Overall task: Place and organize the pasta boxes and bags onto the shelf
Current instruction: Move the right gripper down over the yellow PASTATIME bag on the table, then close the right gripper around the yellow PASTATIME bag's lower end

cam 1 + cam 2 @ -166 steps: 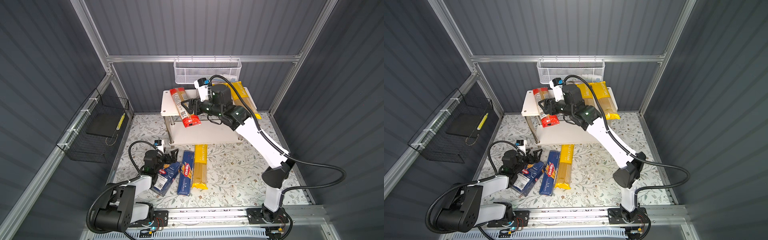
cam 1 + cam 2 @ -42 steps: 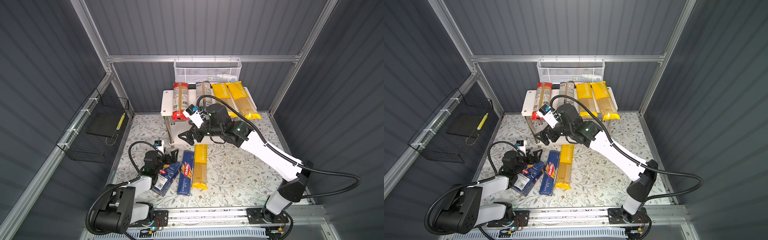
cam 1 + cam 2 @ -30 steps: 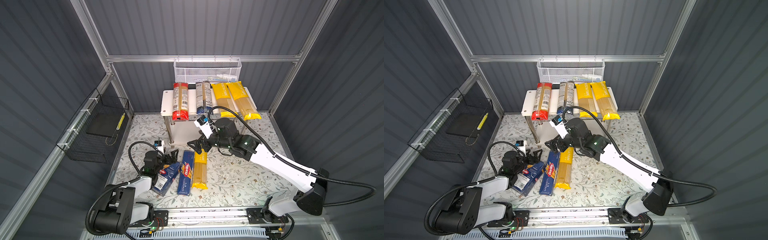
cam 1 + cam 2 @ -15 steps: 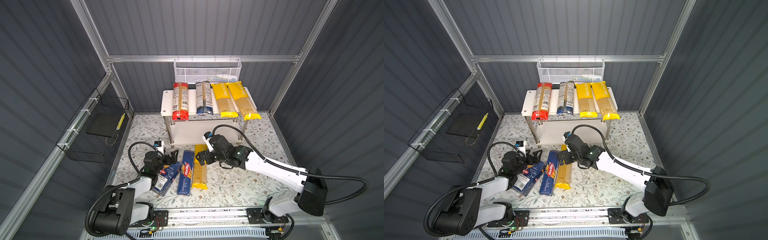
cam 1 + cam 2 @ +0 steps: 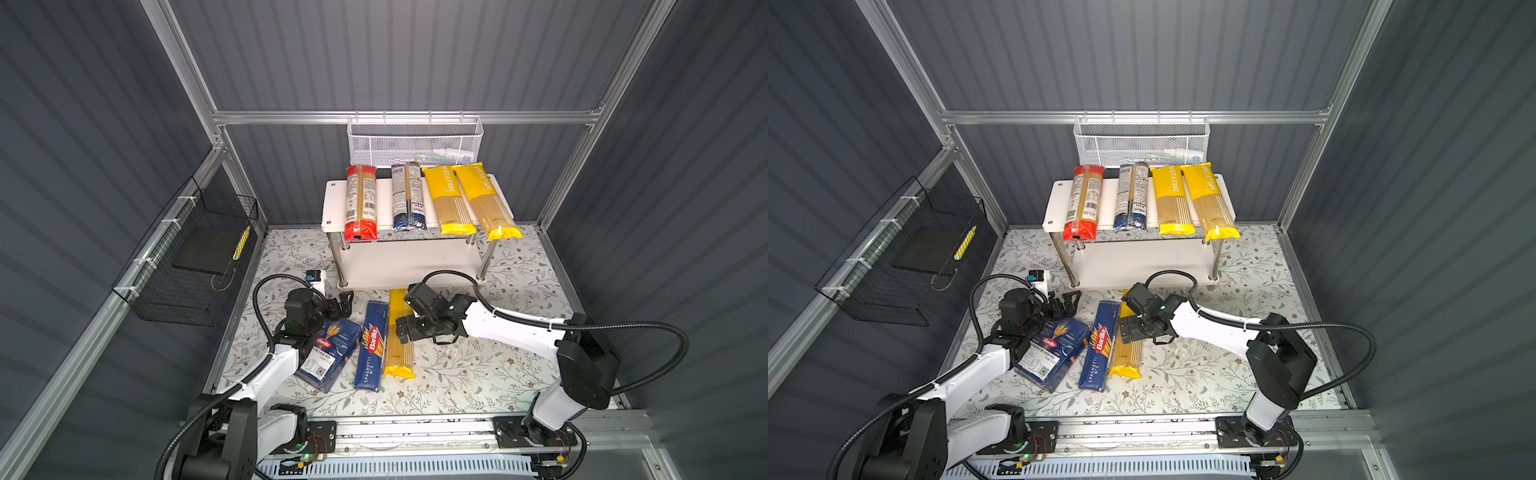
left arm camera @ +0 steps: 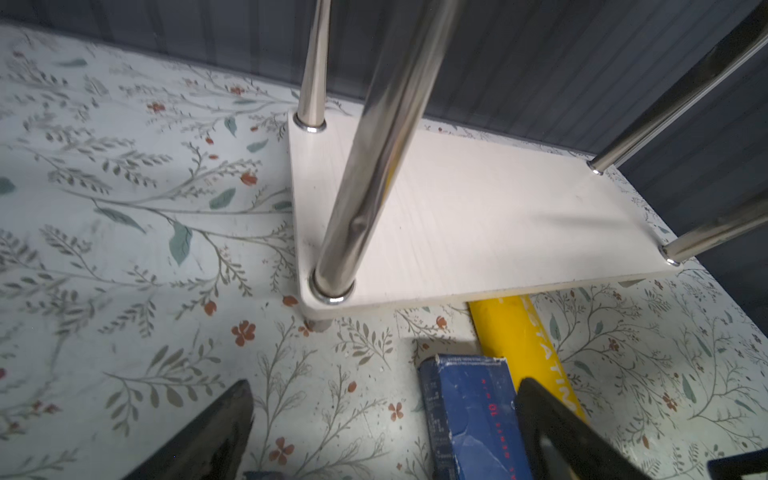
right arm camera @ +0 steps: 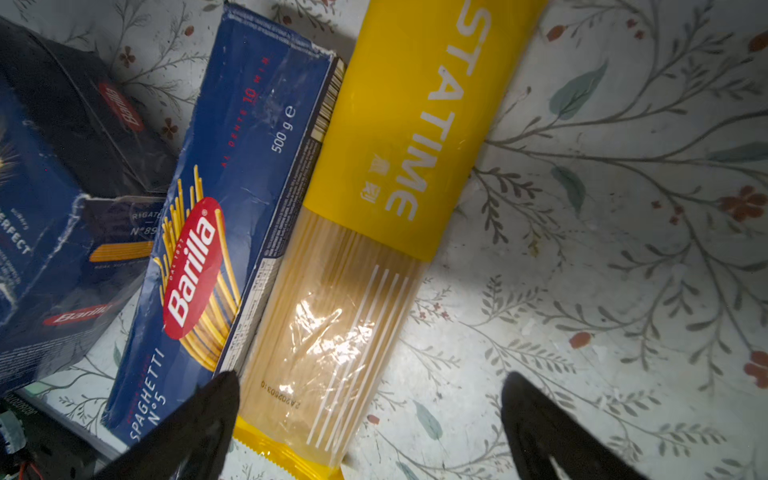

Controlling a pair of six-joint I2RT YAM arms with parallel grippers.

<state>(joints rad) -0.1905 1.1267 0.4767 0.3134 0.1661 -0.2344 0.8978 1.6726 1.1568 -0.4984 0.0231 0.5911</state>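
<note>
The shelf (image 5: 332, 199) carries a red-ended bag (image 5: 360, 203), a dark-blue-ended bag (image 5: 408, 199) and two yellow bags (image 5: 449, 199) on its top board; its lower board (image 5: 411, 262) is bare. On the floor lie the wide pasta box (image 5: 330, 353), the narrow spaghetti box (image 5: 372, 345) and a third yellow bag (image 5: 399, 353), side by side. My right gripper (image 5: 404, 329) hangs open low over that yellow bag (image 7: 374, 208), one finger near the narrow box (image 7: 232, 199). My left gripper (image 5: 343, 301) is held open above the floor by the shelf's front left post (image 6: 365, 166).
A white mesh basket (image 5: 415, 143) hangs on the back rail above the shelf. A black wire basket (image 5: 195, 266) is fixed to the left wall. Chrome posts (image 5: 484, 262) stand at the shelf's corners. The arms' rail (image 5: 415, 428) runs along the front edge.
My right arm has swung down and forward from in front of the shelf to the floor, its open gripper now over the yellow bag. The left arm has shifted a little.
</note>
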